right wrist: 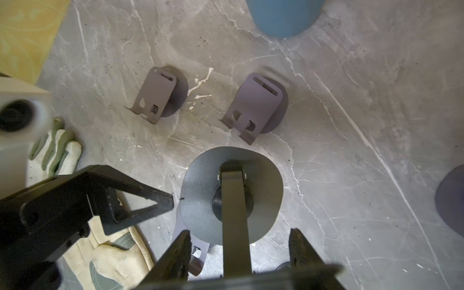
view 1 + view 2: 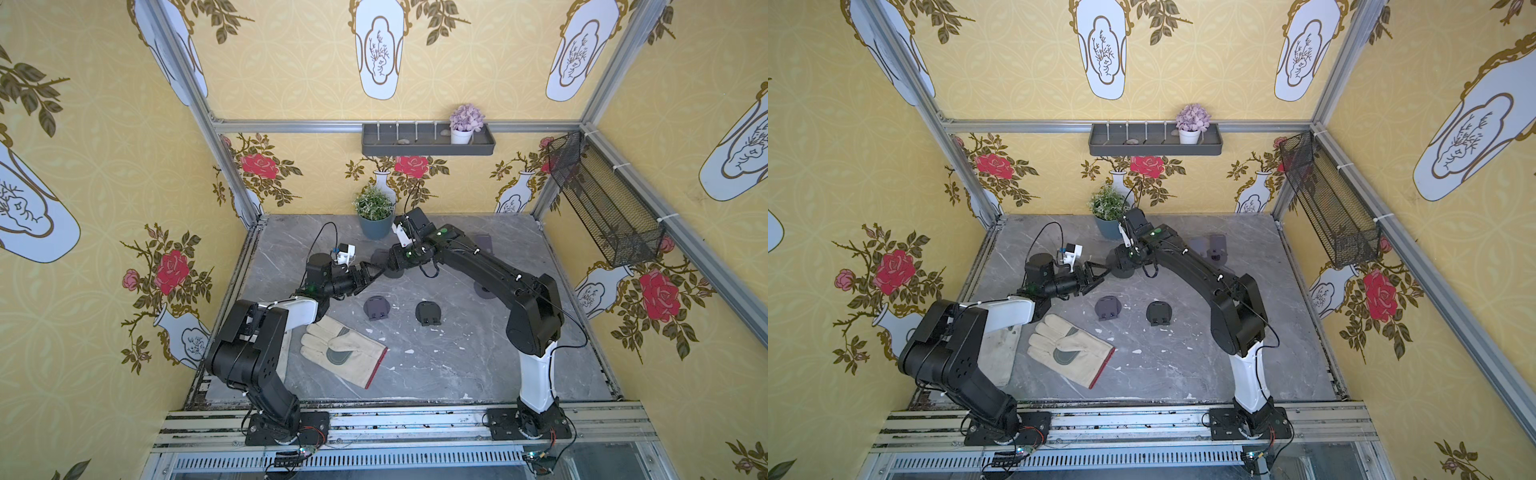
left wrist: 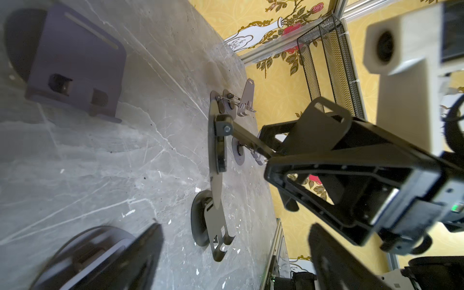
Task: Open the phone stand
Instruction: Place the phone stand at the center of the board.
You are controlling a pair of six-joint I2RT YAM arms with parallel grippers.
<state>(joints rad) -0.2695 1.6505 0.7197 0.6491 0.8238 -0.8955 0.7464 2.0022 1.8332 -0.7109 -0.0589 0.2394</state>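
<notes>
While the right claw clamps the phone stand by its plate, aloft near the plant pot, its stem runs toward the left claw, 2 fingers spread wide beside the base.

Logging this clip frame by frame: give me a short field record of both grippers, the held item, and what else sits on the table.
right gripper: shut on the phone stand at its plate; its arm and base stick out ahead
left gripper: open, one fingertip near the base's rim
other stands: several on the table, two of them nearer the robot's mounts
clutter: work glove, potted plant
</notes>
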